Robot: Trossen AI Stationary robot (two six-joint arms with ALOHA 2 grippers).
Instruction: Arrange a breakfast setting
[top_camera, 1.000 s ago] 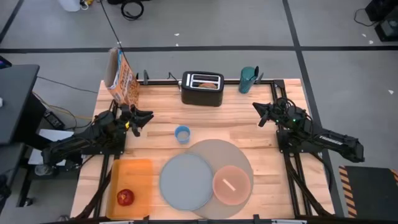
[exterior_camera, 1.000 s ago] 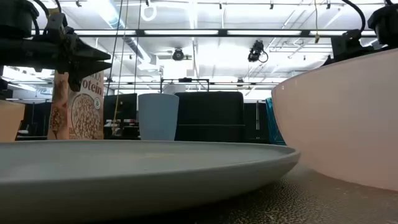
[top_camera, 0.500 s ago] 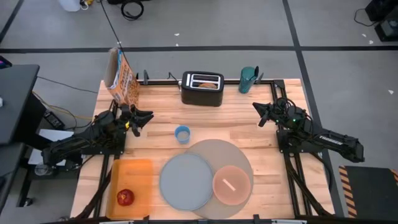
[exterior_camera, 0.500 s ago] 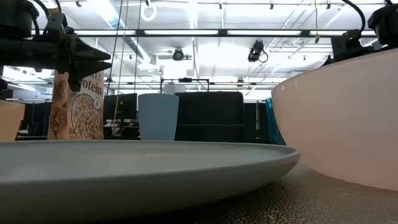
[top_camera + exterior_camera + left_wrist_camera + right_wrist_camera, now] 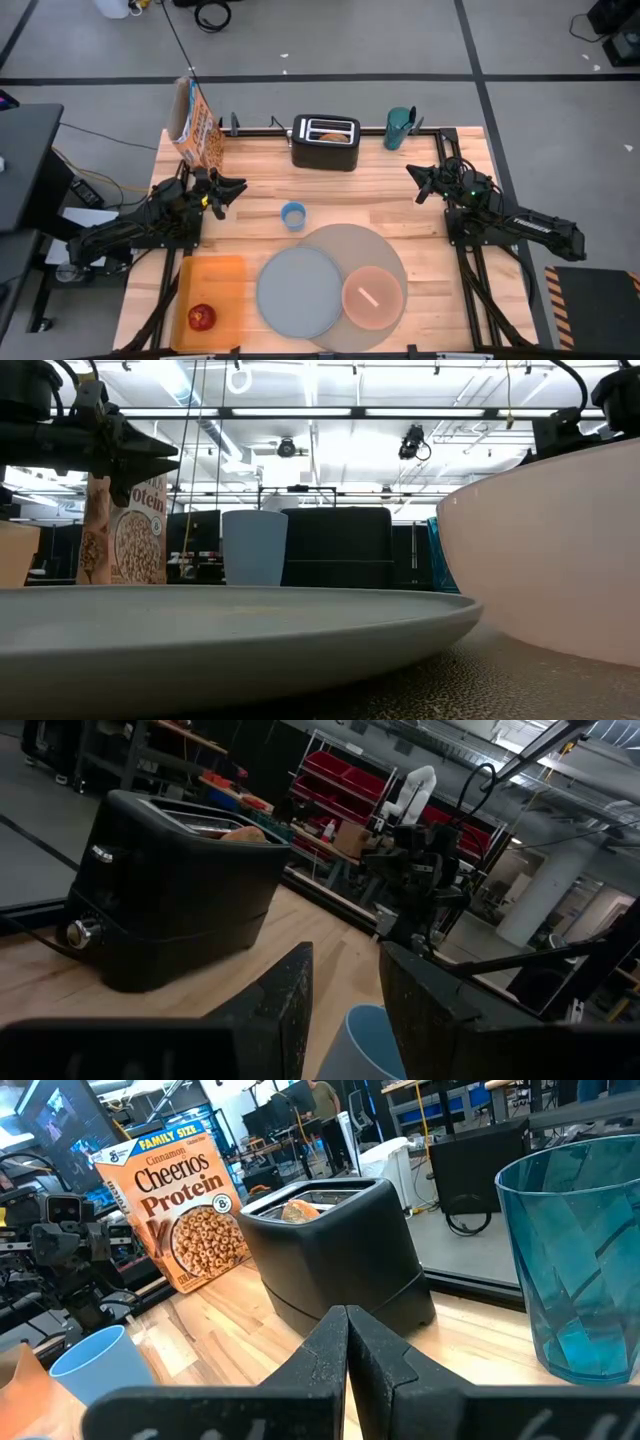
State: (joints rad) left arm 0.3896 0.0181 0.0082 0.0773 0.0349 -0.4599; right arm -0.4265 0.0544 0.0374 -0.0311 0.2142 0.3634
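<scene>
On the pale plank worktop (image 5: pixel 400 215), a round grey mat (image 5: pixel 385 250) carries a smooth grey-blue plate (image 5: pixel 298 292) and a pink bowl (image 5: pixel 373 297). A boxy black toaster (image 5: pixel 325 143) at the far edge holds a bagel half (image 5: pixel 333 136). The red apple (image 5: pixel 201 317) sits on an orange board (image 5: pixel 212 290) near left. Left hand (image 5: pixel 234 189) is spread; right hand (image 5: pixel 412 174) is pressed together.

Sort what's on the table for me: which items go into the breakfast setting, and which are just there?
For the setting: grey mat, plate, pink bowl, apple, bagel half, teal cup, cereal box.

Just there: toaster, small blue cup, orange board.
</scene>
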